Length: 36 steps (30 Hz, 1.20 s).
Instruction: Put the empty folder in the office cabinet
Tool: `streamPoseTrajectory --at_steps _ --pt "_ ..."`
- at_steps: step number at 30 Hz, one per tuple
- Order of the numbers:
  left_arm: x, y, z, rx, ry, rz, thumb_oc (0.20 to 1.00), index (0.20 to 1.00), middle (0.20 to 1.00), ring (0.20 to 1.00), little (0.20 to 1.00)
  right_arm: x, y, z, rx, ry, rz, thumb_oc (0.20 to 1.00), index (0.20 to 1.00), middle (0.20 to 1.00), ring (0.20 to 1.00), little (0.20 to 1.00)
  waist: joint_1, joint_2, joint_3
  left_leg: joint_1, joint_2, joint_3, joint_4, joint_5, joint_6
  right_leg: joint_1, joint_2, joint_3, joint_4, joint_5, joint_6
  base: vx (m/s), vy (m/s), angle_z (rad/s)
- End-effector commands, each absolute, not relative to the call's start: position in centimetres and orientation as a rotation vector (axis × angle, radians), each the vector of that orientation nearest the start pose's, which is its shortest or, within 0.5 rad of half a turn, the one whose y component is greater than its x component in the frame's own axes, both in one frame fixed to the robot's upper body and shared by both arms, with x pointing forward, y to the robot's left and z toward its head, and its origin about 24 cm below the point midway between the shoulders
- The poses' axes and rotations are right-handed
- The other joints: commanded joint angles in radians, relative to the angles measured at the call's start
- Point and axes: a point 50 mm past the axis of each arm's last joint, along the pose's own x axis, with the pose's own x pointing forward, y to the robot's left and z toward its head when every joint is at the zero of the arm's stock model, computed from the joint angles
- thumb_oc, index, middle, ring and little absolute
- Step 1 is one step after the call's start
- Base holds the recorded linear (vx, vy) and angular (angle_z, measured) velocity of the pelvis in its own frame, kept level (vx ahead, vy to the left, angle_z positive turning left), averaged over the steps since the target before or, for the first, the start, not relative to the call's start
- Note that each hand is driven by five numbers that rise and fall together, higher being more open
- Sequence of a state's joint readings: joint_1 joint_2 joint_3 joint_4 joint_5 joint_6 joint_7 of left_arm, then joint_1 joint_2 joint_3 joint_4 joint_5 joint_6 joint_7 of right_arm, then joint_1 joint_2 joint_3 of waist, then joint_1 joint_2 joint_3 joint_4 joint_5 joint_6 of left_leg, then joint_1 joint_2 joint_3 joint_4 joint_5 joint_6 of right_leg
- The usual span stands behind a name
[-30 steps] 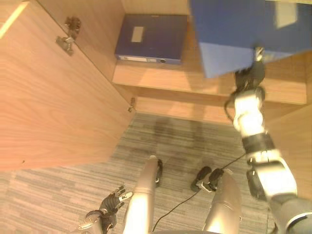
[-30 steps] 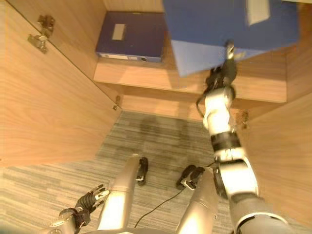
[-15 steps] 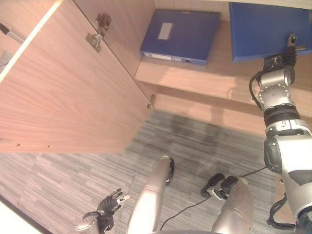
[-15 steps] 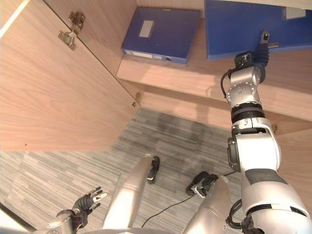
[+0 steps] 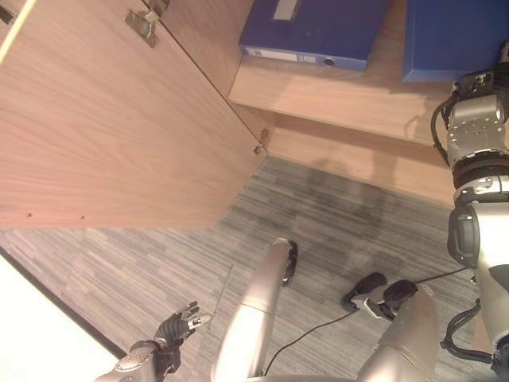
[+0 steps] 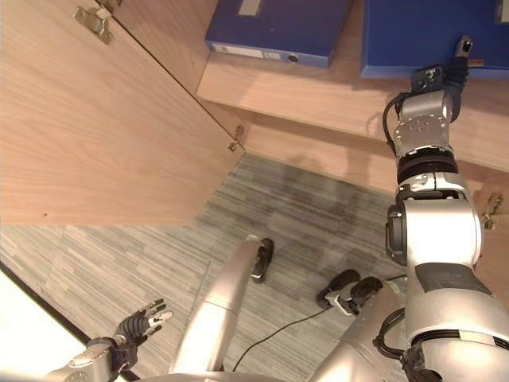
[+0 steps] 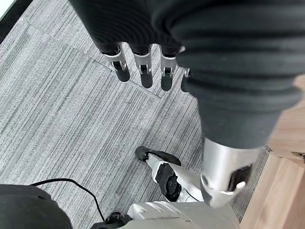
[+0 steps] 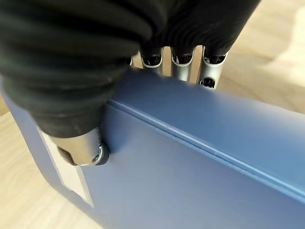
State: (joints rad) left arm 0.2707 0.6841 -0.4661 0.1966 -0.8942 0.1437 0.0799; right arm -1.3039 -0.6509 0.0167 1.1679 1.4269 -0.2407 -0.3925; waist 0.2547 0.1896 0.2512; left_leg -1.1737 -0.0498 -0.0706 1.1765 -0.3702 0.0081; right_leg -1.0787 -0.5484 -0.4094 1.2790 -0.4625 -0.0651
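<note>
Cabinet (image 6: 318, 95) shelf holds two folders: left one (image 6: 278, 28) flat, right folder (image 6: 421, 36) pinched by right hand (image 8: 143, 62) (thumb on top); left hand (image 6: 139, 322) spread low, door (image 5: 111, 127) open left.

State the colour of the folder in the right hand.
Blue: the folder in the right hand, clearest in the right wrist view.

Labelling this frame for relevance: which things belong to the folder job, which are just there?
Job:
- blue folder, lying on the cabinet shelf
- right hand, thumb and fingers pinching the folder's edge
- open cabinet door

Just there:
- second blue folder, flat on the same shelf
- left hand, open, low over grey carpet
</note>
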Motion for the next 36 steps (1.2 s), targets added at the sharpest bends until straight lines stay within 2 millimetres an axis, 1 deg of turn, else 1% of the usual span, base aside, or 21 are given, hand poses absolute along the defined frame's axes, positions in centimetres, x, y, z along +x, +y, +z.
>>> streamPoseTrajectory --at_steps 1,4,6,13,14,15,18,20,22,24,26,30,32,33,34,36 --pt "12.4 25.9 -6.8 -0.046 0.889 0.019 1.000 1.000 1.000 1.000 1.000 36.3 -32.4 34.4 1.192 -0.740 -0.481 0.200 0.200 0.200 0.200 0.200 -0.005 -0.014 -0.038 0.032 0.035 0.042 -0.085 -0.008 0.038 0.072 0.035 0.124 -0.023 -0.077 0.024 0.04 -0.005 -0.03" --pt "12.3 26.2 -6.9 -0.036 0.897 0.030 1.000 1.000 1.000 1.000 1.000 36.0 -33.2 34.1 1.222 -0.744 -0.524 0.200 0.200 0.200 0.200 0.200 -0.011 -0.017 -0.042 0.049 0.038 0.047 -0.097 -0.011 0.038 0.084 0.036 0.122 -0.037 -0.070 0.029 0.02 -0.001 -0.01" --pt "12.2 26.5 -7.1 -0.030 0.902 0.046 1.000 1.000 1.000 1.000 1.000 35.7 -33.5 34.3 1.231 -0.765 -0.529 0.200 0.200 0.200 0.200 0.200 -0.017 -0.017 -0.045 0.060 0.040 0.050 -0.106 -0.012 0.036 0.095 0.035 0.122 -0.048 -0.066 0.032 0.02 -0.002 -0.01" --pt "11.9 26.9 -7.3 -0.020 0.914 0.058 1.000 1.000 1.000 1.000 1.000 35.5 -33.6 34.1 1.218 -0.779 -0.527 0.200 0.200 0.200 0.200 0.200 -0.030 -0.022 -0.048 0.085 0.047 0.055 -0.122 -0.012 0.033 0.115 0.033 0.122 -0.065 -0.056 0.038 0.00 0.000 0.00" --pt "11.9 26.9 -7.4 -0.020 0.915 0.057 1.000 1.000 1.000 1.000 1.000 35.5 -33.6 34.1 1.218 -0.778 -0.527 0.445 0.445 0.445 0.445 0.445 -0.030 -0.022 -0.048 0.086 0.047 0.055 -0.123 -0.012 0.033 0.116 0.033 0.122 -0.066 -0.056 0.038 0.00 -0.007 -0.04" --pt "11.8 27.0 -7.4 -0.021 0.914 0.061 1.000 1.000 1.000 1.000 1.000 35.5 -33.6 34.1 1.201 -0.775 -0.522 1.000 1.000 1.000 1.000 1.000 -0.031 -0.023 -0.049 0.088 0.047 0.055 -0.124 -0.013 0.033 0.118 0.033 0.123 -0.067 -0.055 0.038 0.00 -0.013 -0.03" --pt "11.7 27.5 -7.3 -0.013 0.919 0.058 1.000 1.000 1.000 1.000 1.000 35.9 -33.9 33.7 1.061 -0.705 -0.510 1.000 1.000 1.000 1.000 1.000 -0.036 -0.033 -0.052 0.100 0.056 0.057 -0.134 -0.008 0.028 0.130 0.033 0.121 -0.077 -0.050 0.039 0.00 0.000 0.00" --pt "11.6 27.7 -7.2 -0.011 0.925 0.051 1.000 1.000 1.000 1.000 1.000 36.2 -34.3 33.3 0.941 -0.619 -0.524 1.000 1.000 1.000 1.000 1.000 -0.037 -0.038 -0.052 0.106 0.063 0.061 -0.139 -0.006 0.025 0.131 0.036 0.123 -0.080 -0.046 0.038 0.00 0.000 0.00" --pt "11.5 28.1 -7.1 -0.004 0.931 0.048 1.000 1.000 1.000 1.000 1.000 36.7 -34.4 32.3 0.818 -0.525 -0.535 1.000 1.000 1.000 1.000 1.000 -0.041 -0.047 -0.051 0.112 0.069 0.062 -0.143 -0.004 0.024 0.132 0.040 0.125 -0.086 -0.042 0.037 -0.01 -0.011 -0.05" --pt "11.3 28.4 -7.1 -0.003 0.937 0.048 1.000 1.000 1.000 1.000 1.000 37.1 -34.4 31.9 0.661 -0.431 -0.540 1.000 1.000 1.000 1.000 1.000 -0.045 -0.052 -0.048 0.119 0.076 0.065 -0.153 0.000 0.023 0.135 0.045 0.125 -0.096 -0.035 0.034 -0.02 -0.017 -0.14" --pt "11.2 28.5 -7.0 0.001 0.940 0.040 1.000 1.000 1.000 1.000 1.000 37.3 -34.2 31.7 0.560 -0.376 -0.532 1.000 1.000 1.000 1.000 1.000 -0.048 -0.056 -0.047 0.123 0.081 0.068 -0.161 0.005 0.022 0.139 0.047 0.121 -0.106 -0.029 0.033 -0.02 -0.016 -0.08" --pt "11.0 28.8 -7.0 0.005 0.950 0.039 1.000 1.000 1.000 1.000 1.000 37.5 -34.0 31.5 0.497 -0.341 -0.507 1.000 1.000 1.000 1.000 1.000 -0.052 -0.062 -0.043 0.132 0.085 0.070 -0.178 0.012 0.019 0.149 0.051 0.115 -0.124 -0.019 0.035 -0.01 -0.012 -0.05" --pt "10.8 29.1 -7.0 0.017 0.959 0.031 1.000 1.000 1.000 1.000 1.000 37.7 -34.0 30.9 0.400 -0.275 -0.504 1.000 1.000 1.000 1.000 1.000 -0.052 -0.067 -0.041 0.140 0.088 0.073 -0.195 0.021 0.015 0.157 0.054 0.111 -0.140 -0.008 0.040 -0.02 -0.011 -0.12" --pt "10.8 29.1 -7.0 0.015 0.959 0.030 1.000 1.000 1.000 1.000 1.000 37.7 -34.0 31.0 0.397 -0.275 -0.502 1.000 1.000 1.000 1.000 1.000 -0.053 -0.066 -0.040 0.142 0.089 0.073 -0.197 0.022 0.015 0.158 0.055 0.111 -0.142 -0.006 0.040 -0.02 -0.011 -0.07" --pt "10.8 29.3 -6.8 0.023 0.960 0.020 1.000 1.000 1.000 1.000 1.000 37.7 -34.3 30.5 0.300 -0.209 -0.510 1.000 1.000 1.000 1.000 1.000 -0.053 -0.070 -0.040 0.148 0.091 0.075 -0.210 0.029 0.013 0.163 0.056 0.106 -0.157 0.001 0.042 -0.02 -0.013 -0.04" --pt "10.9 29.5 -6.5 0.029 0.955 0.005 1.000 1.000 1.000 1.000 1.000 37.7 -34.6 29.7 0.162 -0.124 -0.513 1.000 1.000 1.000 1.000 1.000 -0.055 -0.073 -0.038 0.152 0.094 0.077 -0.220 0.035 0.013 0.166 0.057 0.103 -0.169 0.006 0.042 -0.01 -0.010 -0.02"
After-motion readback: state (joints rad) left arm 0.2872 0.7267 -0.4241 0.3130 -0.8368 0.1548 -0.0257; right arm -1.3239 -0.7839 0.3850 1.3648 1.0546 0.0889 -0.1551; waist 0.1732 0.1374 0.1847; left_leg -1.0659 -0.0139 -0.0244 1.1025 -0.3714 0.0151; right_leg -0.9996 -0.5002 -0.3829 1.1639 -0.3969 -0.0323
